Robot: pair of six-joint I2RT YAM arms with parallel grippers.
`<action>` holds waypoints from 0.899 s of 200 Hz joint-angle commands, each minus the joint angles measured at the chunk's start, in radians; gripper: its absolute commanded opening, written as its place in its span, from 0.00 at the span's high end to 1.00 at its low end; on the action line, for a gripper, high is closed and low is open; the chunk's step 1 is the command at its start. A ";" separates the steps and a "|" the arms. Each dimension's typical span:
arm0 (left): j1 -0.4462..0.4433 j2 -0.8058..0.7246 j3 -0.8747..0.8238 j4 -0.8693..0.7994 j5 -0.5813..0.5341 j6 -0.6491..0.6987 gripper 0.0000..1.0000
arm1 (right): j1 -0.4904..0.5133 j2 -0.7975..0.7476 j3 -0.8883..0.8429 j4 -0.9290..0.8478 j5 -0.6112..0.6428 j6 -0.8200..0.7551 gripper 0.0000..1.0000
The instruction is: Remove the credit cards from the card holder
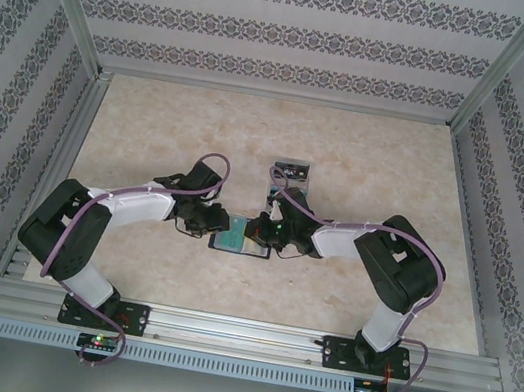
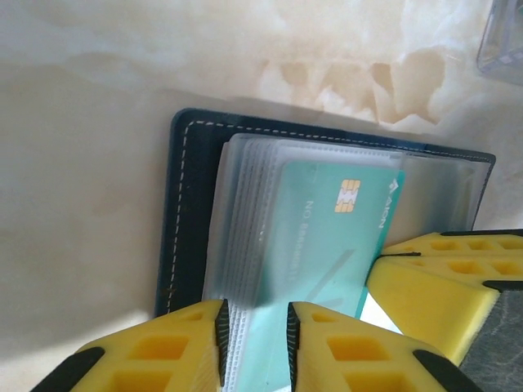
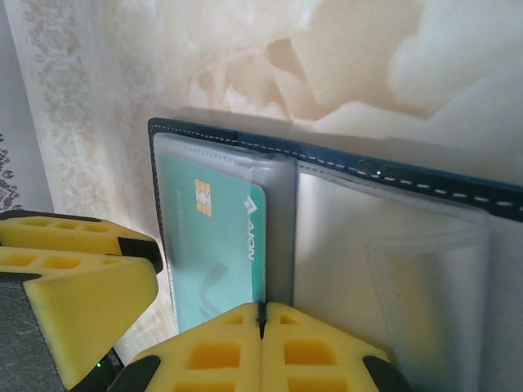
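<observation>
Open flat on the pale marble-patterned table (image 1: 151,136), near its middle and between the two arms: the card holder (image 2: 189,212), slate-blue cover down, light stitching along the edge, clear plastic sleeves fanned on top. Tucked into the uppermost sleeve, chip side up: a teal-green credit card (image 2: 327,237), wholly within the holder's outline. At the near edge of those sleeves, the left gripper (image 2: 255,331), yellow jaws a little apart, sleeve edges and a strip of the teal card in the gap between them; cannot tell whether either pad touches the plastic. On the opposite side, the right gripper (image 3: 261,317), jaws pressed together with no gap, tips over the holder's middle, right at the seam between the teal card's sleeve and the grey-lined pocket (image 3: 392,269); cannot tell whether any plastic is pinched there. From above, both grippers nose to nose over the holder, arms bent inward from the near rail. Farther back on the table, only a small gap from the holder: a dark card (image 1: 290,170) with light marks, lying flat, and just in front of it a clear plastic box with a teal card (image 1: 275,192) in it, partly crossed by the right arm's cable, too small for detail.
</observation>
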 commanded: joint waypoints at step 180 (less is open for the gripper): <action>0.009 0.044 -0.039 -0.032 -0.033 -0.008 0.93 | -0.015 -0.022 -0.022 -0.023 0.000 -0.029 0.74</action>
